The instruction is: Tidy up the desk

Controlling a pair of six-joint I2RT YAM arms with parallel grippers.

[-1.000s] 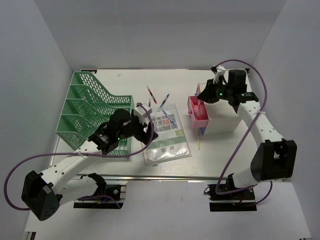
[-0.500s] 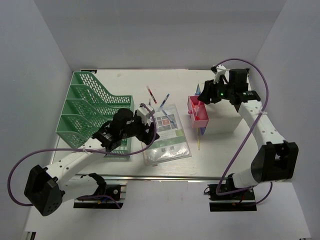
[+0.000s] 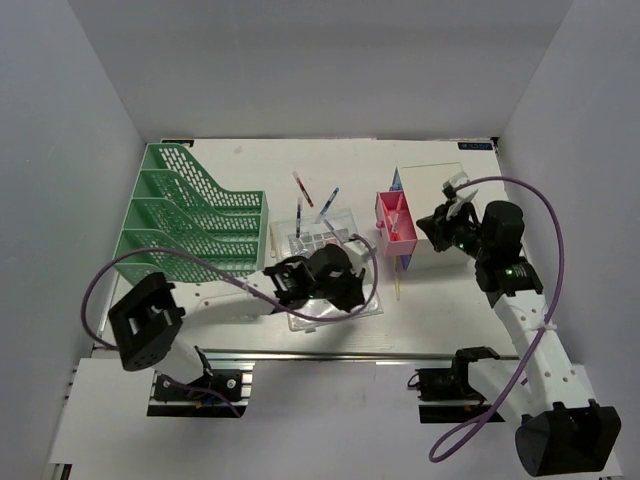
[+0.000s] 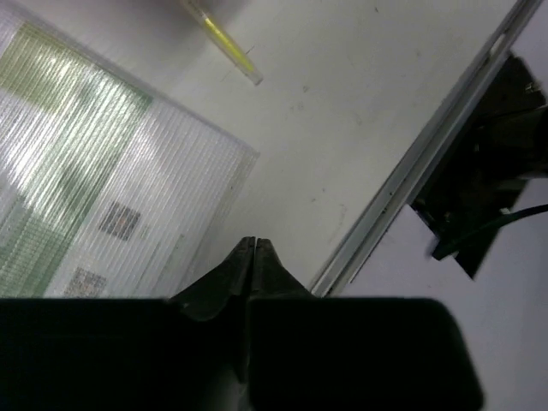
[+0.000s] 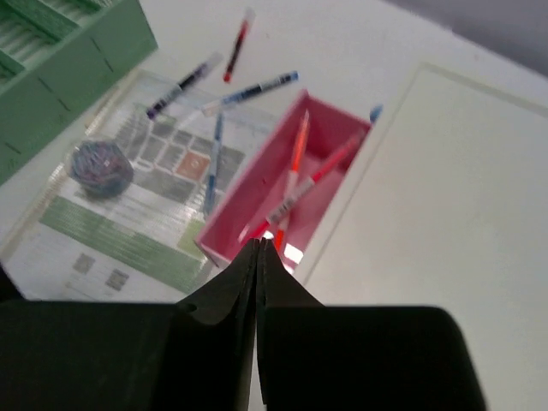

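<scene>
- Left claw [image 4: 254, 247], as we see it in its wrist view, has its tips pressed together. It sits low over the bench [image 4: 342, 111], at the corner of a clear ribbed folder [image 4: 103, 188]. A yellow pen [image 4: 221, 38] lies at the top of that frame.
- We see the right claw [image 5: 259, 248] pressed together too, above a pink drawer [image 5: 248, 195] holding pens [image 5: 297, 154], left of a white box [image 5: 428, 214].
- The bench fills the middle of the top view, with a green file rack [image 3: 190, 225] at its left.

Top cam: high, looks down on whole desk [image 3: 360, 160]. Wrist cams close; all share document sleeve [image 3: 325, 240].
</scene>
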